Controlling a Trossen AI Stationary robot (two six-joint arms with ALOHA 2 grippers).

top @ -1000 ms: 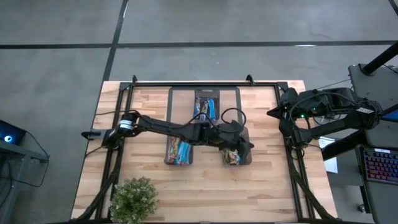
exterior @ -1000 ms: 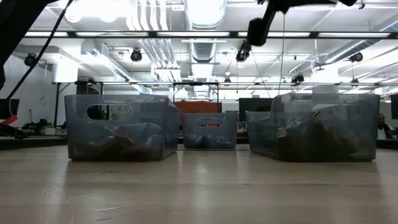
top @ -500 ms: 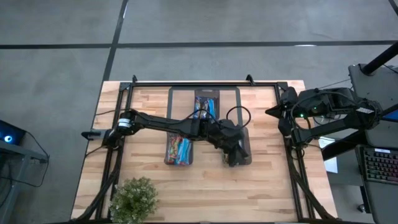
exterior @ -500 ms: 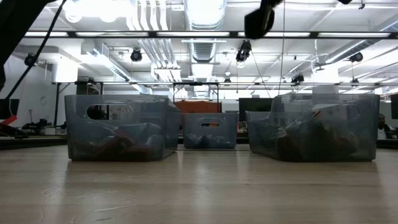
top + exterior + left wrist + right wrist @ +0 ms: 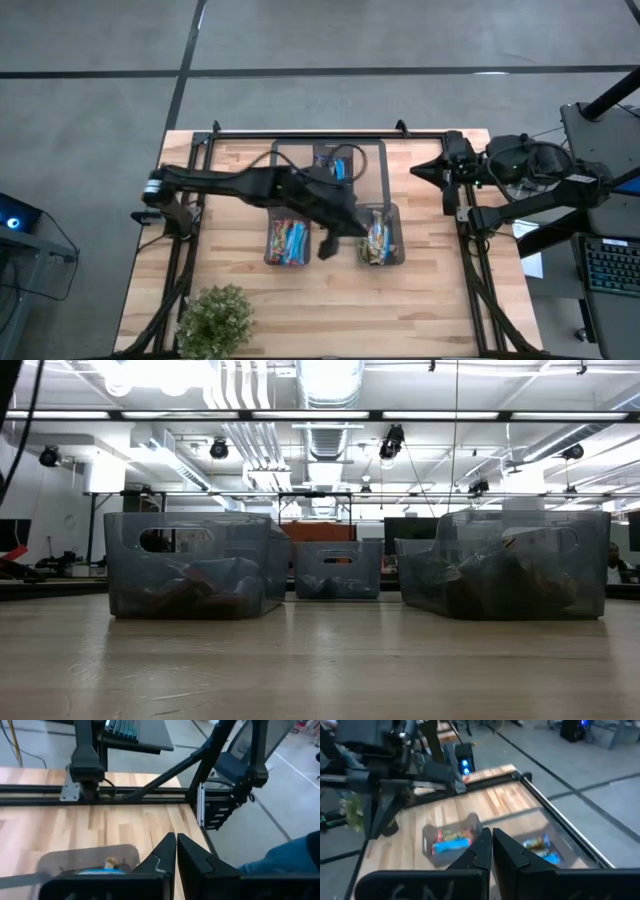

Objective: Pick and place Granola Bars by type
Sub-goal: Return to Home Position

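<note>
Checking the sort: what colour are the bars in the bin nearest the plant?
Red and blue wrappers on those bars; the high view shows them best.

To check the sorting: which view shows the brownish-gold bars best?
The high view: it looks straight down on the brownish-gold bars in their bin. The low view shows them dimly through the wall; the wrist views show none clearly.

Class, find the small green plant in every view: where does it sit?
High view: plant at the bottom-left corner of the wooden table.
Low view: not in it.
Left wrist view: not in it.
Right wrist view: blurred, beside the left arm.
Shared landmark: the wooden table.
</note>
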